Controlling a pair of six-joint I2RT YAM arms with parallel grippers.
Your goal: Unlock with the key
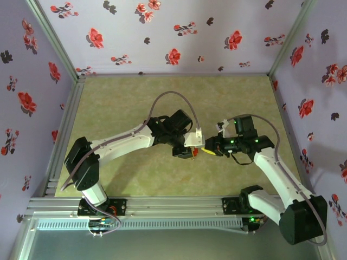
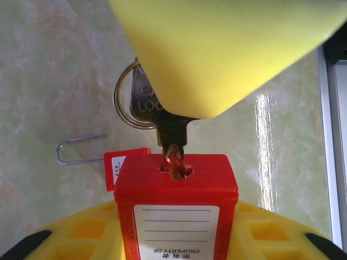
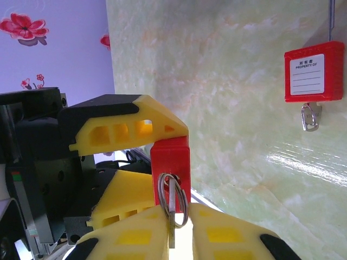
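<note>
Over the middle of the glossy, marbled green-beige tabletop, somewhat nearer its near edge than its far one, the two arms meet tip to tip. The left gripper is clamped on a boxy red plastic padlock with a white lined paper label. Its ribbed yellow plastic fingers press on opposite sides of the body. A flat dark metal key stands with its blade in the keyhole on the padlock's end face. The right gripper is closing on the key's head, a smooth yellow pad on either side, and a thin steel split ring hangs from the head. A second padlock, with the same red block and label, lies flat on the tabletop apart from these. Its thin wire shackle is bare, and a small silver key sits at its keyhole end.
</note>
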